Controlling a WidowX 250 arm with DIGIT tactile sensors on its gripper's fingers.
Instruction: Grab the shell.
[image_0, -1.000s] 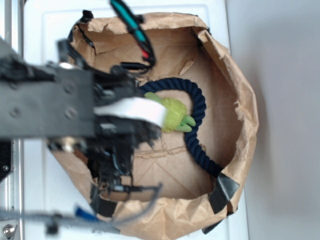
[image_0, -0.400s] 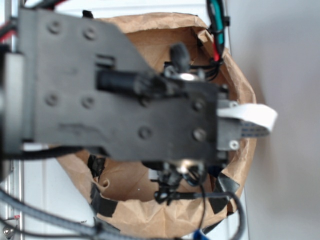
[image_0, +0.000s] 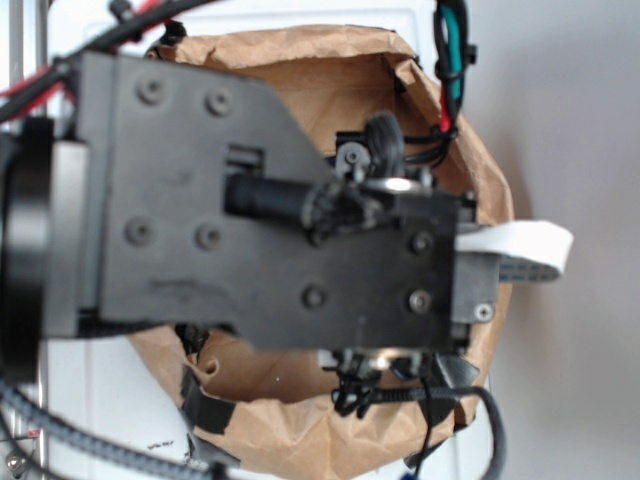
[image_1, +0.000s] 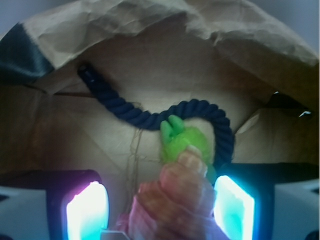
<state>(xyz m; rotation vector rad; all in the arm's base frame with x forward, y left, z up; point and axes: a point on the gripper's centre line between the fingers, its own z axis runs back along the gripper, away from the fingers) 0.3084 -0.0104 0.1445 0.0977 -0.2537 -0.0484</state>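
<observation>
In the wrist view the shell (image_1: 175, 200), orange-tan with a ridged cream whorl end, lies between my gripper's (image_1: 160, 210) two lit pads. It sits close to the right pad (image_1: 234, 207), and a gap shows between it and the left pad (image_1: 87, 210). The gripper is open around the shell. The cream end points at the green plush toy (image_1: 182, 142). In the exterior view my arm (image_0: 250, 220) hides the shell and the gripper.
A navy rope (image_1: 150, 112) curves around the plush toy on the floor of a crumpled brown paper bag (image_0: 300, 60). The bag's walls (image_1: 150, 25) rise on all sides. It rests on a white surface (image_0: 100, 400).
My arm has swung right across the bag and now covers most of its inside; the rope and plush toy seen earlier in the exterior view are hidden.
</observation>
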